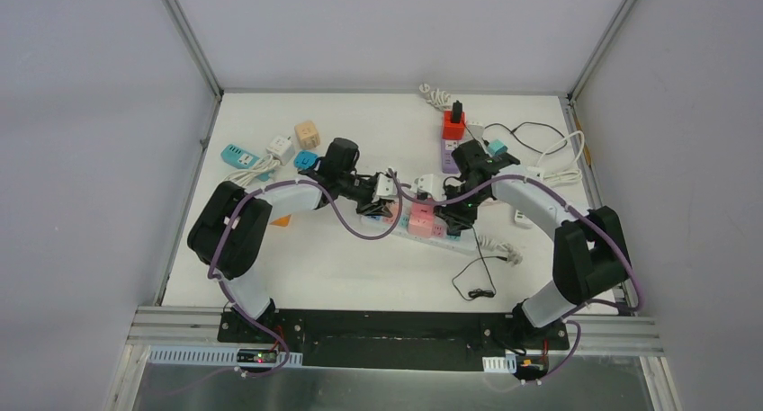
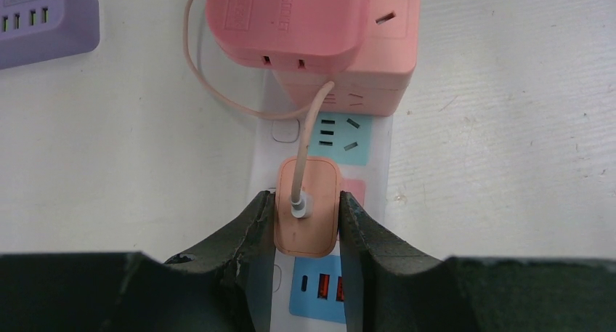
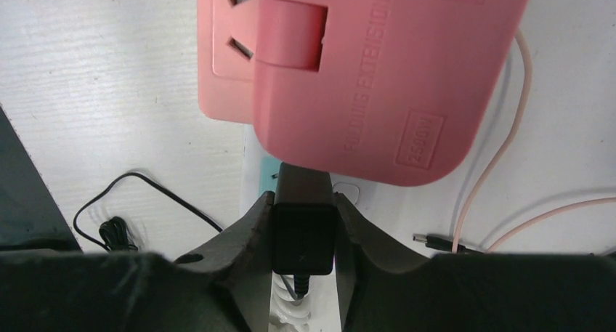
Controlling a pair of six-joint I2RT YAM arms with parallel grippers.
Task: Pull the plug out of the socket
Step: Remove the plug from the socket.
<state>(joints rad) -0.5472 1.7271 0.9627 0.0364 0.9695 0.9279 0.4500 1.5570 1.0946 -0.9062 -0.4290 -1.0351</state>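
Left wrist: peach plug point(image 2: 317, 232) is clamped by left gripper point(image 2: 306, 200); right wrist: black plug point(image 3: 304, 234) is clamped by right gripper point(image 3: 304, 202), pink adapter point(image 3: 378, 78) just ahead.

— Power strips?
— Three: one white power strip point(image 2: 272, 158), one purple power strip point(image 2: 43, 27), one teal power strip point(image 1: 236, 155).
— Pink adapters point(image 2: 290, 19)?
— Two.
— Plugs?
— One peach plug point(image 2: 307, 205), one black plug point(image 3: 304, 237), one black charger point(image 1: 457, 112).
— Cubes?
— One white cube adapter point(image 1: 281, 146), one beige cube adapter point(image 1: 308, 134).

Left arm point(image 1: 290, 195) and right arm point(image 1: 533, 201) show white shells between black joint housings (a purple cable point(image 1: 346, 226) trails each); claw fingers point(image 2: 248, 234) look matte black, perhaps rubbery.
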